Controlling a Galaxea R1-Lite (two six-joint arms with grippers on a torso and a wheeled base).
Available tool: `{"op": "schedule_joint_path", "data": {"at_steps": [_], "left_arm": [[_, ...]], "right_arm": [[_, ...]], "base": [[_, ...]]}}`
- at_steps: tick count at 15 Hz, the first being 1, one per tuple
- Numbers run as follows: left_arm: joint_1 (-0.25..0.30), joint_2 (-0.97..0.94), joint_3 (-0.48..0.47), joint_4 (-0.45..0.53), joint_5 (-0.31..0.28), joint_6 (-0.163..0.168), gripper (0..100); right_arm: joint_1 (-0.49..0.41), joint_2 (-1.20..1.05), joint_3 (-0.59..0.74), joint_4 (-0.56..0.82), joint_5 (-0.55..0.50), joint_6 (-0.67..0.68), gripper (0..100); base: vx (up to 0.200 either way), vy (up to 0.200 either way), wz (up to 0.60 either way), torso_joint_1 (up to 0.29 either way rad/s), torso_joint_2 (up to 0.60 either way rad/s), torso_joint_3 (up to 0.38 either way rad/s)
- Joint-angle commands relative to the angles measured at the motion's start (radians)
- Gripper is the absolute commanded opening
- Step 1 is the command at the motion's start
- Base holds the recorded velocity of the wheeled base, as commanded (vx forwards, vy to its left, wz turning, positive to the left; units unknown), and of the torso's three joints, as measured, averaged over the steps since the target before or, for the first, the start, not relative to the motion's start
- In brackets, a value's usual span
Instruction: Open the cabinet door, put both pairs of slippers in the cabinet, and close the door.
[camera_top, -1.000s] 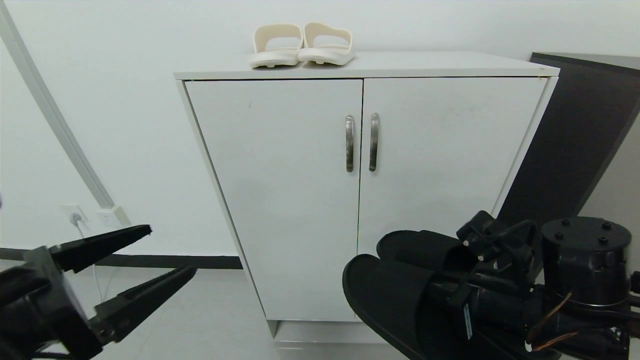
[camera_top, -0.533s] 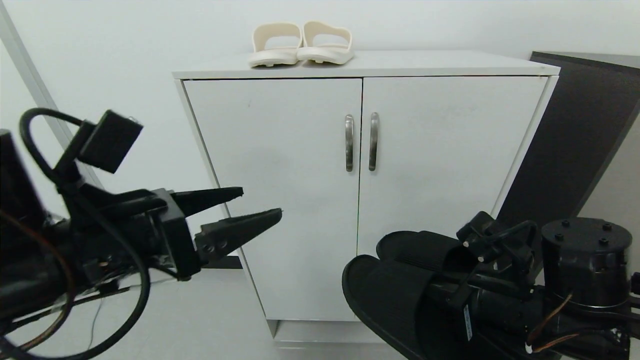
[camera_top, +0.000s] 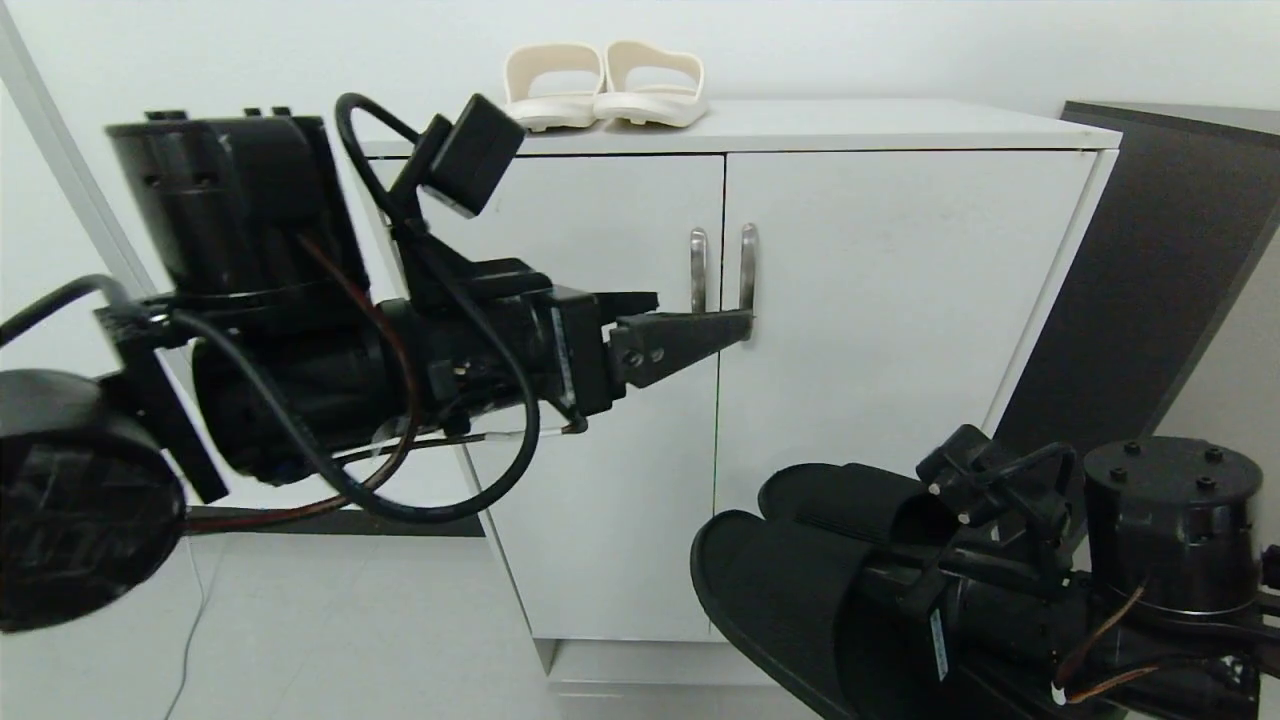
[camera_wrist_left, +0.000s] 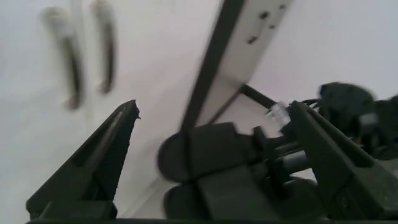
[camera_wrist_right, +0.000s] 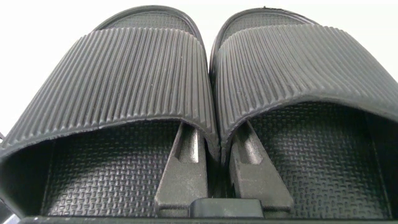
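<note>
The white cabinet (camera_top: 880, 300) has both doors shut, with two metal handles (camera_top: 747, 265) at the middle seam. A cream pair of slippers (camera_top: 602, 85) rests on its top, toward the left. My left gripper (camera_top: 702, 312) is open and held level right in front of the handles (camera_wrist_left: 71, 68), its lower fingertip next to the right-hand handle. In the left wrist view, my left gripper (camera_wrist_left: 211, 109) has nothing between its spread fingers. My right gripper (camera_wrist_right: 217, 163) is shut on the black pair of slippers (camera_top: 800, 570), pinching their adjoining inner walls. It is held low before the right door.
A dark panel (camera_top: 1150, 280) leans beside the cabinet on the right. A grey strip (camera_top: 40, 130) runs down the white wall on the left. Light floor (camera_top: 350, 620) lies open to the left of the cabinet base.
My left arm has risen from low left and swung right, bringing its open gripper up to the door handles. The right gripper with the black slippers has kept still.
</note>
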Motion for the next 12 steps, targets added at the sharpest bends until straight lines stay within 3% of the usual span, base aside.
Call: {"op": "schedule_joint_path", "data": {"at_steps": [1, 3, 8, 11, 12], "left_arm": [[-0.021, 0.098, -0.131, 0.064, -0.071, -0.039, 100], [-0.032, 0.126, -0.22, 0.133, -0.125, -0.074, 100], [-0.043, 0.236, -0.372, 0.153, -0.135, -0.173, 100], [-0.043, 0.252, -0.4, 0.156, -0.123, -0.177, 100], [-0.044, 0.255, -0.401, 0.159, -0.092, -0.177, 100]], "right_arm": [[-0.002, 0.003, 0.0, 0.0, 0.003, 0.002, 0], [-0.002, 0.01, 0.0, 0.0, 0.005, 0.003, 0], [-0.002, 0.027, 0.0, -0.001, 0.006, 0.0, 0], [-0.002, 0.026, 0.0, -0.001, 0.005, -0.001, 0], [-0.002, 0.026, -0.001, -0.001, 0.003, -0.001, 0]], "base": [[0.0, 0.0, 0.0, 0.0, 0.0, 0.0], [0.0, 0.0, 0.0, 0.0, 0.0, 0.0], [0.0, 0.0, 0.0, 0.0, 0.0, 0.0], [0.0, 0.0, 0.0, 0.0, 0.0, 0.0], [0.0, 0.0, 0.0, 0.0, 0.0, 0.0]]}}
